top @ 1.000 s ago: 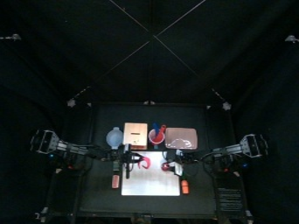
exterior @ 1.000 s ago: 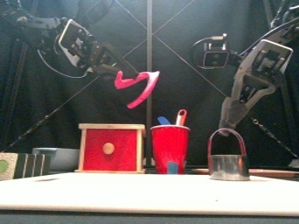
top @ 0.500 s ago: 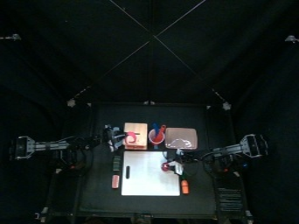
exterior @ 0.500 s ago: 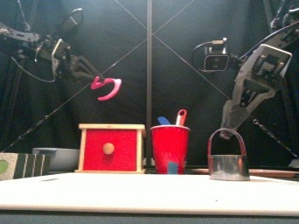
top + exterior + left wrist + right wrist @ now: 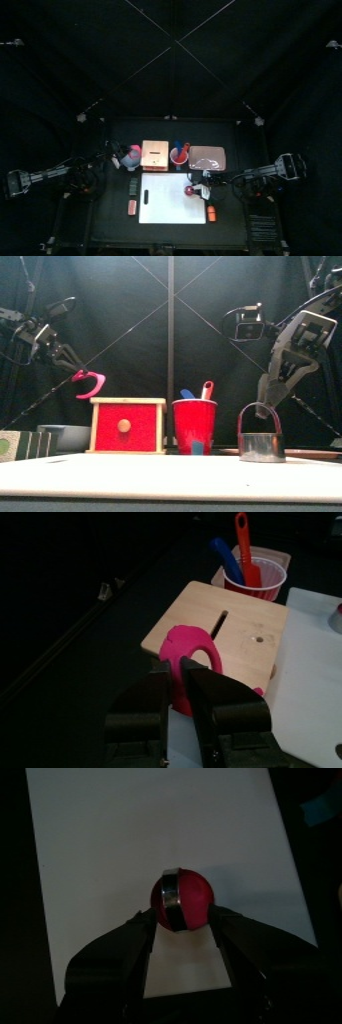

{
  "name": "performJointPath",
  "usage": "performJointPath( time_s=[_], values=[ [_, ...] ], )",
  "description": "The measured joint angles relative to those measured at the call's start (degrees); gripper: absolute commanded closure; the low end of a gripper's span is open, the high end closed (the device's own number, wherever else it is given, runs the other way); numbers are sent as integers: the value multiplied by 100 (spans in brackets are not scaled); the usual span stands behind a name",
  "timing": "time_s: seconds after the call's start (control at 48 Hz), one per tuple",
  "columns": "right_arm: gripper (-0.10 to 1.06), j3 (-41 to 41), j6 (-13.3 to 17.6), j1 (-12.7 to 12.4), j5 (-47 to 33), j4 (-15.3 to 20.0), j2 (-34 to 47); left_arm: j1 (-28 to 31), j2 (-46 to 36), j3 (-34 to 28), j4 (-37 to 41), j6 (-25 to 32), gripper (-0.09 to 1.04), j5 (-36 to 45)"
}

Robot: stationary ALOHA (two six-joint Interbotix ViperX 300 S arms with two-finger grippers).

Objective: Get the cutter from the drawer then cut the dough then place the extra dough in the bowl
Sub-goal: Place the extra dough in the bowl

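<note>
**Left gripper (image 5: 78,381) holds the pink dough ring (image 5: 91,384) aloft; cutter (image 5: 262,442) stands on the board**

Top view: the left arm comes in from the left. Its gripper is at the far left of the table, over the spot where the blue-grey bowl (image 5: 124,160) meets the wooden box (image 5: 155,152). The red cup (image 5: 181,151) stands right of the box, and the pink tray (image 5: 210,158) is further right. The white cutting board (image 5: 167,205) fills the near side. The cutter sits on the board's right part, under the right gripper (image 5: 201,188).

Front view: the dough ring hangs in the air, higher than the box top and above the box's left corner. The bowl sits low, left of the box. The cup holds a blue knife (image 5: 187,394) and a red knife (image 5: 206,389). The cutter stands upright with its wire handle up, and the right gripper's tip is just at the top of the handle.

Left wrist view: the jaws are clamped on the ring's edge, over the box top.

Right wrist view: the jaws stand apart, one on each side of the cutter. A round red dough disc (image 5: 187,898) lies inside the cutter on the board.
</note>
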Motion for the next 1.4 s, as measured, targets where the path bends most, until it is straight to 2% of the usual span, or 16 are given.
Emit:
performJointPath(
  time_s=[0.229,0.667,0.958,1.208,1.396],
  values=[
    [15,-9,0,-9,0,-62,-132,272,-9,70,18,-9,40,167],
    [15,-26,0,0,0,-62,-176,237,132,211,325,0,36,949],
    [15,-79,9,0,0,-26,-176,70,141,211,325,-18,10,475],
    [15,-79,0,-9,-9,-18,-176,9,141,211,237,-35,9,158],
    [15,-132,-9,-26,-53,-132,-176,-246,149,220,44,-35,9,-501]
  ],
)
